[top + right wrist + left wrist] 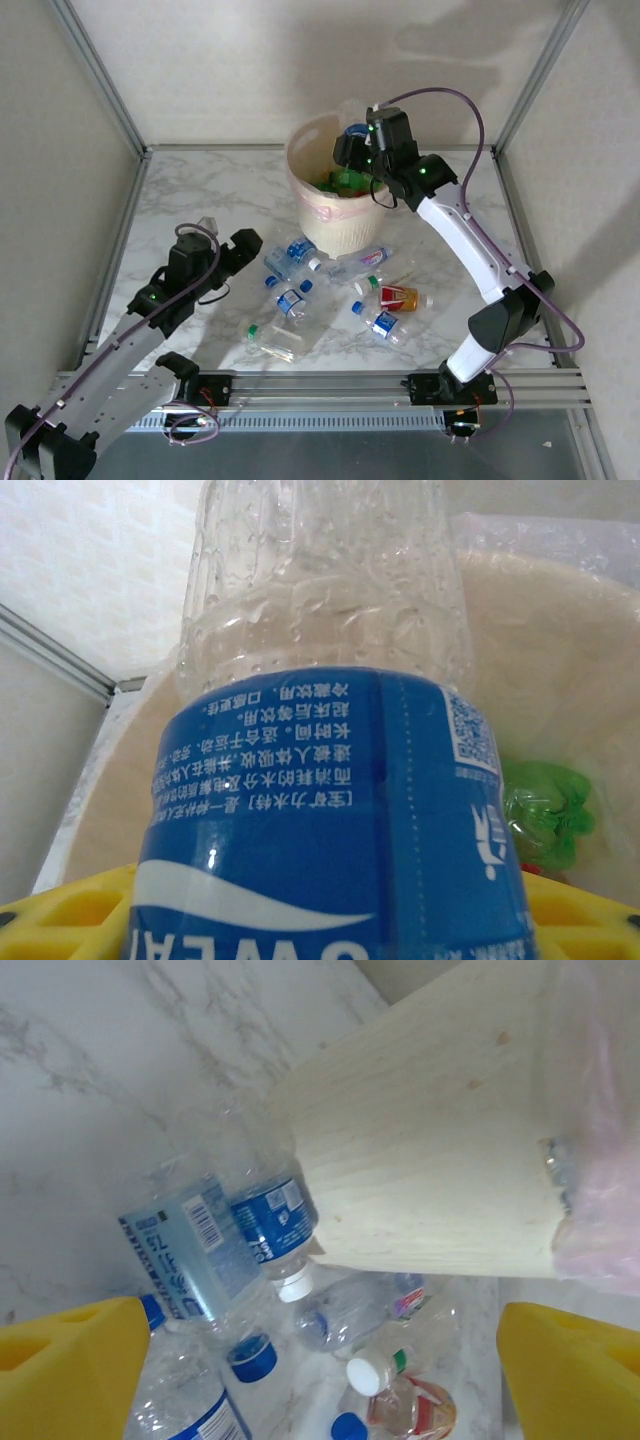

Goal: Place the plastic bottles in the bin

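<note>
The cream bin with its pinkish liner stands at the back middle of the table. Over its mouth my right gripper is shut on a clear bottle with a blue label. A green bottle lies inside the bin. Several plastic bottles lie on the marble in front of the bin, among them a blue-labelled one, a clear one and a red-labelled one. My left gripper hangs open just left of this pile, its yellow fingers wide apart above the bottles.
The bin wall is close ahead of the left gripper. A green-capped bottle lies nearest the front rail. Metal frame posts and walls close in the table on the left, right and back.
</note>
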Robot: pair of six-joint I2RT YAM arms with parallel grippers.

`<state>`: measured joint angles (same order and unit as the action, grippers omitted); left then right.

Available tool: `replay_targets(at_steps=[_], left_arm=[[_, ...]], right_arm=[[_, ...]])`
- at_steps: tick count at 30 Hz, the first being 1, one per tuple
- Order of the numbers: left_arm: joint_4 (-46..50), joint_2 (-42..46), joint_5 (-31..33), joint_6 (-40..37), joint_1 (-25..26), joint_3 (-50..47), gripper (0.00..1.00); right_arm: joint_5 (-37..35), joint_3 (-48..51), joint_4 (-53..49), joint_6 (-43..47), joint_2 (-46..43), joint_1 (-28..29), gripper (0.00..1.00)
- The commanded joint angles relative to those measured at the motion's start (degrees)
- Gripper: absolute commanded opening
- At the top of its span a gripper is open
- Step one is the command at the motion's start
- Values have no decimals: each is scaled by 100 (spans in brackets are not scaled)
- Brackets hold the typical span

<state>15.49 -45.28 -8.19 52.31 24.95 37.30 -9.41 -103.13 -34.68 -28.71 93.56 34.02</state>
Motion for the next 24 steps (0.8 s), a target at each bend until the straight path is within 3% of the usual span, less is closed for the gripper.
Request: replay_targets(at_steps=[1,7,13,19,24], left_arm=[[56,78,244,70,146,-100,90],[121,64,340,87,186,-117,91],[366,-51,502,48,186,79,90],[801,127,1064,121,135,192,89],[600,136,926,330,-121,63,88]], right_arm=[[-210,-41,31,93,-22,-1,73],[-281,-109,-41,120,-104,-5,82],[43,15,-40,93,-504,91,81],[242,889,325,480,-1246,1228,80],[527,1837,561,498,-1426,2077,80]])
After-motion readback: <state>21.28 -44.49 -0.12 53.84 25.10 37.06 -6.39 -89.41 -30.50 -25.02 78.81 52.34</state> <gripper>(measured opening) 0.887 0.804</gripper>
